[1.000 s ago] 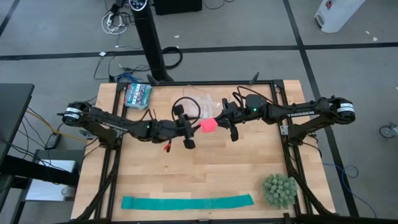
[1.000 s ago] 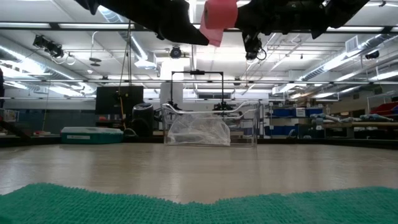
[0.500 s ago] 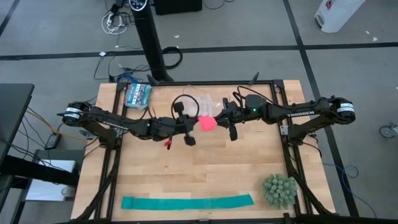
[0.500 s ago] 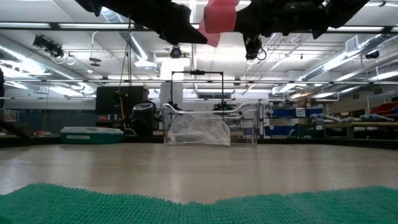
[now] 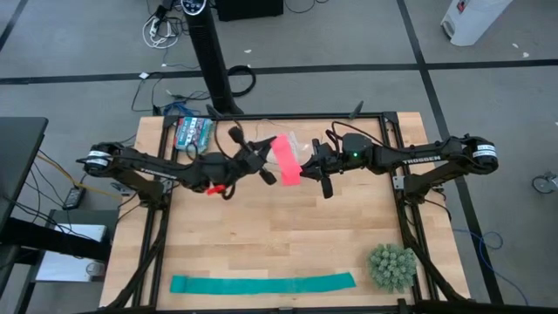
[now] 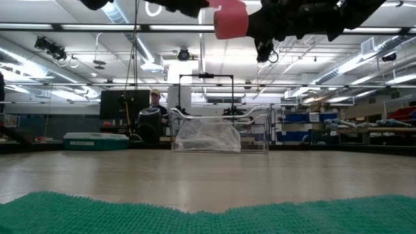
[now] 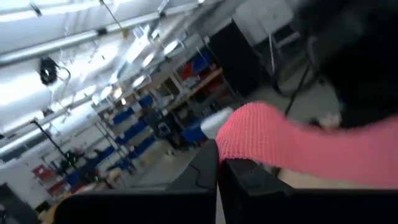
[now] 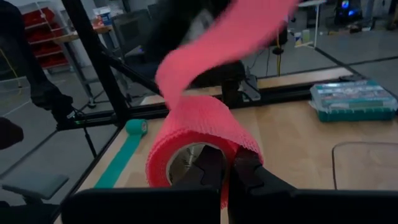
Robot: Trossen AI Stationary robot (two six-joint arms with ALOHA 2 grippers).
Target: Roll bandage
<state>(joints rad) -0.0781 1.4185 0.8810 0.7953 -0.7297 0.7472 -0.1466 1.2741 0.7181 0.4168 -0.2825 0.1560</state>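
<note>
Above the table (image 5: 288, 244), the right gripper (image 8: 227, 169) pinches the bandage (image 8: 199, 134) roll; the left gripper (image 7: 219, 186) clamps its loose end with fingers pressed together.

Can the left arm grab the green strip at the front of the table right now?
Probably not right away. The left gripper is holding the loose end of the pink bandage up in the air, far from the green strip. Nothing blocks the way, though.

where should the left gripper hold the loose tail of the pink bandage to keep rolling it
Grip the flat free end of the bandage, away from the roll held by the right gripper. The left gripper should come from its own side and pinch the strip's faces, since the tail hangs flat.
</note>
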